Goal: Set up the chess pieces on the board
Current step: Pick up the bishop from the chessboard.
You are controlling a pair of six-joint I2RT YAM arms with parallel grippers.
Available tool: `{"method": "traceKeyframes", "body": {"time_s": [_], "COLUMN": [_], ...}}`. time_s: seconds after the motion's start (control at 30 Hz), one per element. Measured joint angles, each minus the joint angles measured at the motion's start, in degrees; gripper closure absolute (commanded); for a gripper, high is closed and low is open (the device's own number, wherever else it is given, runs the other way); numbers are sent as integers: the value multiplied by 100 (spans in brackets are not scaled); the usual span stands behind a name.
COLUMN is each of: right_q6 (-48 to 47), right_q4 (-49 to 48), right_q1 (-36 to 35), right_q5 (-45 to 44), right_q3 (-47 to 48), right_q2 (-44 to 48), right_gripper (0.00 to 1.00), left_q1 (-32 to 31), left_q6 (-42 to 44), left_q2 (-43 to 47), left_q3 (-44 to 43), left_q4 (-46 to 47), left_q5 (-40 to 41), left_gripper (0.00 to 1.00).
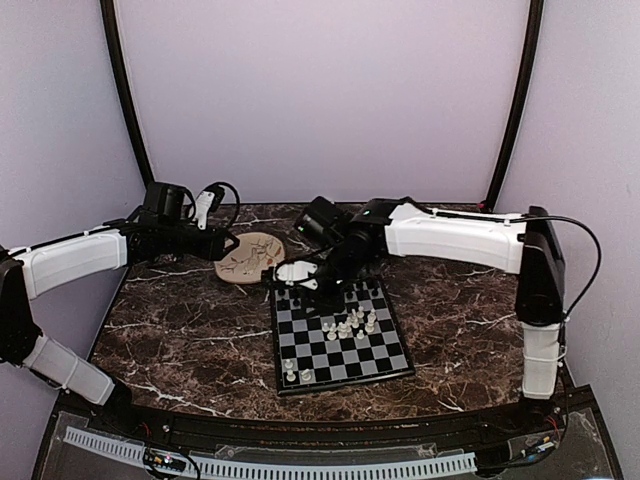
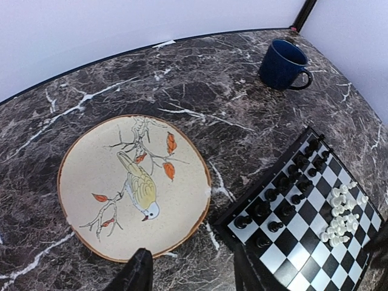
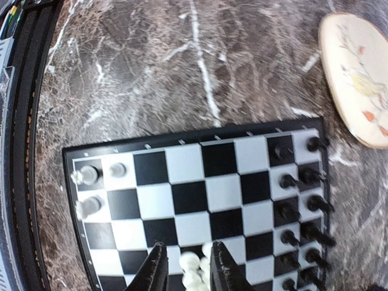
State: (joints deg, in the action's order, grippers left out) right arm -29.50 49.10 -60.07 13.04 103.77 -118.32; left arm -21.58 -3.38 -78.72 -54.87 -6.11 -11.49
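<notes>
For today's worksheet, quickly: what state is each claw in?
Left claw: open, empty.
Right claw: open, empty, above the board.

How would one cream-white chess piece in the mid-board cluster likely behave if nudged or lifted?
Probably light: the cream-white piece is smaller than one square of the board. Likely tippy: it looks tall on a narrow base. Nudged, it may topple neighbours in the cluster.

The right arm (image 1: 450,238) is lying stretched across toward the left, wrist bending down. The right gripper (image 3: 189,271) is pointing downward, fingers standing apart. The left gripper (image 2: 191,274) is hovering, fingers likewise parted.
</notes>
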Motion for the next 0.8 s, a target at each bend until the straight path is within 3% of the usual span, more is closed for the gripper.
{"method": "traceKeyframes", "body": {"time_s": [0.27,0.4,0.8], "right_q6": [4,-33,-448], "right_q4": [-286,-378,-382], "right_q1": [1193,1333,925], "right_q5": [-203,-302,-111], "right_q3": [-1543,-2201,-1679], "right_q2": [1296,1495,1047], "right_gripper": [78,76,74], "left_q1": [-289,-603,-675], "left_q6": [243,426,339], "left_q2": [-586,-964,-1226], "left_q3": [-63,-177,-435], "left_q4": [-7,-120,-225], "left_q5": [-1130,-1320,-1545], "left_gripper": [59,58,56]}}
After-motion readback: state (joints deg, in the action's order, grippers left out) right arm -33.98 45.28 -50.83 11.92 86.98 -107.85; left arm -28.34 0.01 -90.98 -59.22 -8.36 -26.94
